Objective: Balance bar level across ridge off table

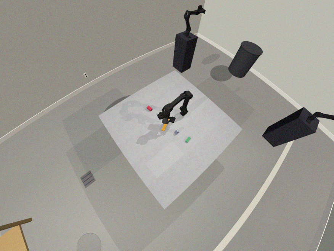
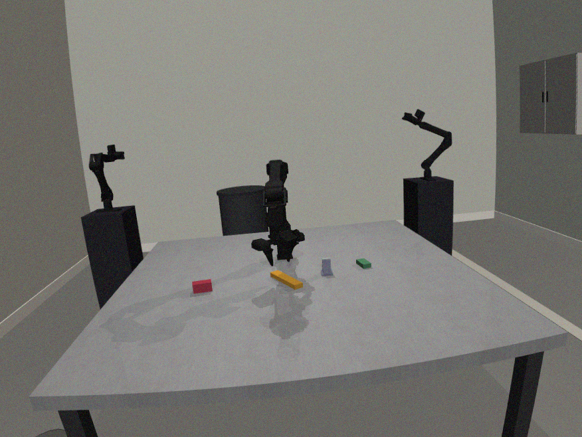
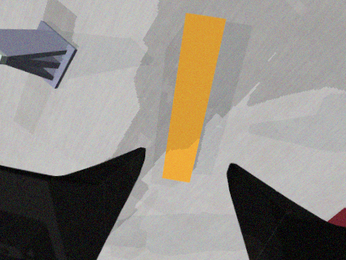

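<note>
Across the pale table (image 1: 167, 164) (image 2: 301, 338), the orange bar (image 1: 164, 127) (image 2: 286, 279) (image 3: 194, 99) points lengthwise away from the open tool (image 1: 169, 121) (image 2: 280, 263) (image 3: 186, 160), slightly aslant.

The matt, smooth-faced orange rectangular bar (image 1: 164, 127) (image 2: 286, 279) (image 3: 194, 99) looks like painted wood or plastic, on a pale grey, faintly mottled tabletop (image 1: 194, 164) (image 2: 301, 338) (image 3: 99, 115) with a dull finish. Near the bar, the small lavender-grey flared ridge (image 1: 176, 132) (image 2: 326, 267) (image 3: 33, 41) looks like smooth plastic. Above the bar, the black two-fingered gripper (image 1: 167, 120) (image 2: 280, 261) (image 3: 186, 160) has a matt, plastic-like surface.
</note>
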`<action>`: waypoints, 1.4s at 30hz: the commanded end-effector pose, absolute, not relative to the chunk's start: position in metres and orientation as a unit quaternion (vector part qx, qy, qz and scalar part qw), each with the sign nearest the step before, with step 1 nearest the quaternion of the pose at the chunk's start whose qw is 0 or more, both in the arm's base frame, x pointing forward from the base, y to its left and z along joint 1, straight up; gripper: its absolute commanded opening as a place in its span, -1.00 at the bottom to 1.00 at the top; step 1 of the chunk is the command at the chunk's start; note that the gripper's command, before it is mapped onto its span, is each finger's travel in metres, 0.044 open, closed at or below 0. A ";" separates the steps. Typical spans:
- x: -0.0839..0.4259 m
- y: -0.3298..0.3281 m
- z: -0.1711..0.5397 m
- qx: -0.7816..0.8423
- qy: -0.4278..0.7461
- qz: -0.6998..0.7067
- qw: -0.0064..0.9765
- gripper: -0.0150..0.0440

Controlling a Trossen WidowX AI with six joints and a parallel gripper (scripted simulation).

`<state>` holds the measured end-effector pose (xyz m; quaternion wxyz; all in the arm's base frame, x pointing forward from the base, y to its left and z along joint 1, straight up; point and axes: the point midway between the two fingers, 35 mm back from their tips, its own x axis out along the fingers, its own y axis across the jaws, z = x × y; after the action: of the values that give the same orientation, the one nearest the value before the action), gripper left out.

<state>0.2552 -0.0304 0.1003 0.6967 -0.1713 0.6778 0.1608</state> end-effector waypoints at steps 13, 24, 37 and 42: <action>0.254 -0.030 0.064 -0.171 0.680 0.165 0.694 0.58; 0.254 -0.030 0.047 -0.171 0.680 0.165 0.694 0.58; 0.254 -0.030 0.045 -0.171 0.680 0.165 0.694 0.58; 0.254 -0.030 0.046 -0.171 0.681 0.163 0.693 0.31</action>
<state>0.2536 -0.0302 0.0458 0.6931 -0.1707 0.6811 0.1631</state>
